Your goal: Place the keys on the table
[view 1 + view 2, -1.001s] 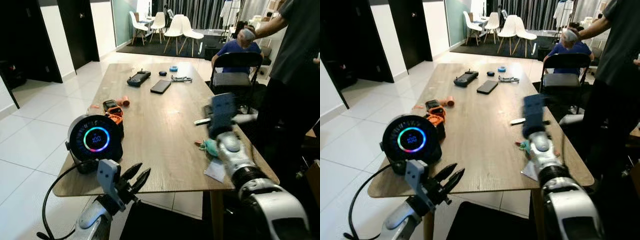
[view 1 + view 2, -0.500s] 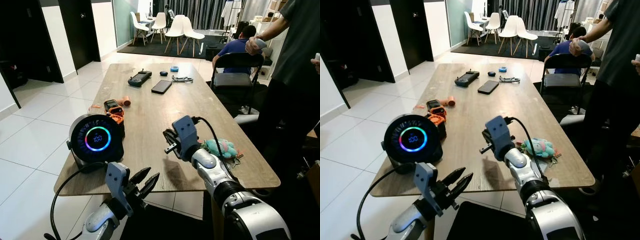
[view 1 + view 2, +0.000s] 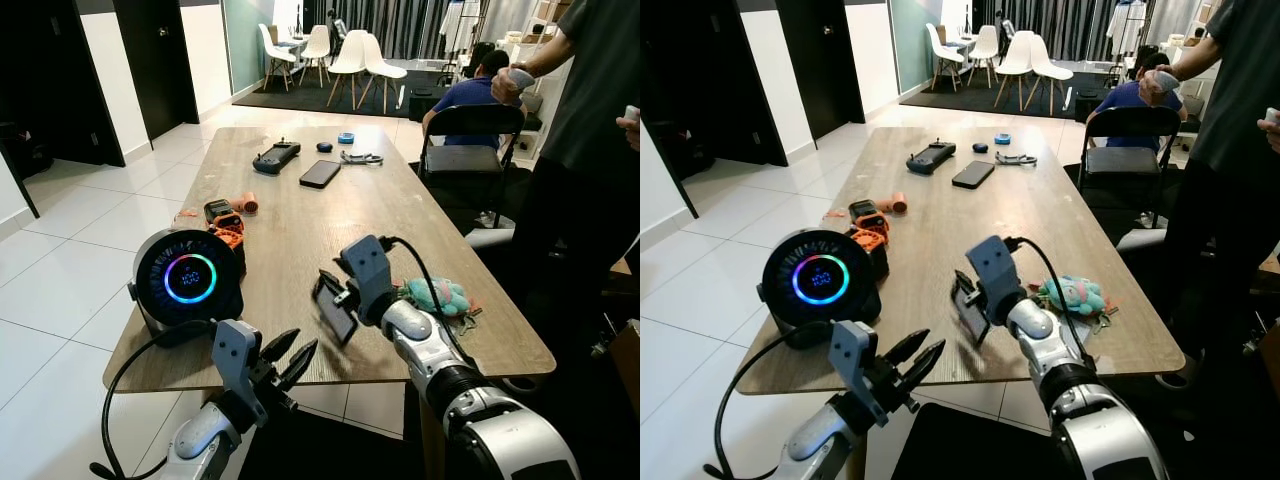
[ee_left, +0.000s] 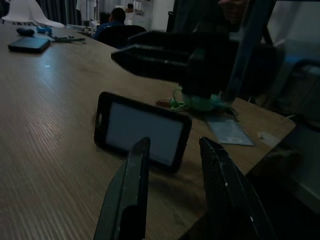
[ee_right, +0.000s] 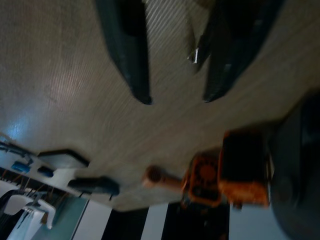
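Keys (image 3: pixel 470 318) with a teal plush charm (image 3: pixel 436 295) lay on the table (image 3: pixel 300 225) near its right edge, well apart from the round glowing speaker (image 3: pixel 188 278). They were judged light, loose and jangly, best pinched at the charm. Right gripper (image 3: pixel 332 300) hovered between speaker and keys, jaws spread, empty; left gripper (image 3: pixel 290 362) hung spread at the table's near edge.

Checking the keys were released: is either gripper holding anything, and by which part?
Nothing. The right gripper hangs open over the table, the keys lie beside its arm, and the left gripper is open.
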Robot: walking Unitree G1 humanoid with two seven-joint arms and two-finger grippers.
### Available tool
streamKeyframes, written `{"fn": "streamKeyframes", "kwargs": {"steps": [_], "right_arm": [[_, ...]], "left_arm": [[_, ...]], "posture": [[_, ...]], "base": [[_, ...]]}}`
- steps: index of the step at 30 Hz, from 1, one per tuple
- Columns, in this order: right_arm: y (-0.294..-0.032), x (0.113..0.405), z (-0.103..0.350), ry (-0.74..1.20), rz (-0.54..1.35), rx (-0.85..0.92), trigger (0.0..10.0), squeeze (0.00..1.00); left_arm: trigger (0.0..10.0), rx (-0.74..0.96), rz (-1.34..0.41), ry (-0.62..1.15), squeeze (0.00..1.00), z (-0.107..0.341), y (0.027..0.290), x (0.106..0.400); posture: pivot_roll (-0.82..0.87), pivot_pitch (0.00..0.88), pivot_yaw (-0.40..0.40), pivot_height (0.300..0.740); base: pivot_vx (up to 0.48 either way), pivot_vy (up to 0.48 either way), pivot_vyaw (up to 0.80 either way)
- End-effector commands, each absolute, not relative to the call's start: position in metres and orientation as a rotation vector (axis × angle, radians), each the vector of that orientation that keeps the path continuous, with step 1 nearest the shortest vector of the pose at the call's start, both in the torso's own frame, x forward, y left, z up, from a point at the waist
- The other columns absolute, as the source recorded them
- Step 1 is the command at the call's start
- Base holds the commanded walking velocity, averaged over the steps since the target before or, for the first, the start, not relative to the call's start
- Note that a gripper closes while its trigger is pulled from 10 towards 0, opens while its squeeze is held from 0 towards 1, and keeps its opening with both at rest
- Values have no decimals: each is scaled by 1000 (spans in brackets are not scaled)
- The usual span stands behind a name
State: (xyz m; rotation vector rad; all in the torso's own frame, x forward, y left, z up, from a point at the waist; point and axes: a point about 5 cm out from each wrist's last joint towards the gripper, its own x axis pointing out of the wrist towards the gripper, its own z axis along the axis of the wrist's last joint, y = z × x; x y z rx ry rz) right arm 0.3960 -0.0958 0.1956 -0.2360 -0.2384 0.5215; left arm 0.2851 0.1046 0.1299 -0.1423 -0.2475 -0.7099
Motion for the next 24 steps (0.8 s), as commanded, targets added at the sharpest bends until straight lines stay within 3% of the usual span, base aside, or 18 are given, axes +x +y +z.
{"fn": "streamKeyframes", "kwargs": {"steps": [1, 4, 5, 6, 8, 9, 16, 23, 24], "right_arm": [[-96, 395, 196, -262, 524, -208, 10000, 902], [-96, 394, 198, -273, 522, -201, 10000, 941], [-97, 394, 199, -281, 519, -198, 10000, 890], [-97, 394, 201, -295, 515, -191, 10000, 165], [-98, 394, 203, -305, 512, -186, 10000, 165], [-100, 394, 205, -317, 500, -164, 10000, 0], [-118, 396, 211, -354, 417, 6, 10000, 0], [-197, 371, 171, -349, 91, 38, 10000, 0], [-197, 371, 171, -349, 91, 38, 10000, 0]], "left_arm": [[10000, -154, -703, -240, 0, 127, 103, 285], [10000, -153, -701, -241, 0, 127, 103, 285], [10000, -152, -701, -242, 0, 127, 103, 285], [10000, -152, -701, -243, 0, 128, 103, 286], [10000, -152, -701, -244, 0, 128, 103, 286], [10000, -151, -700, -245, 0, 128, 103, 286], [10000, -138, -678, -237, 0, 125, 107, 288], [10000, -25, -531, -89, 0, 86, 136, 284], [10000, -25, -531, -89, 0, 86, 136, 284]], "posture": [[25, 129, -3, 740], [24, 128, -2, 740], [24, 128, -2, 740], [24, 125, -1, 740], [24, 125, -1, 740], [25, 122, -1, 740], [27, 124, -1, 740], [28, 130, 4, 740], [28, 130, 4, 740]], "base": [[0, 0, 0], [0, 0, 0], [0, 0, 0], [0, 0, 0], [0, 0, 0], [0, 0, 0], [0, 0, 0], [0, 0, 0], [0, 0, 0]]}}
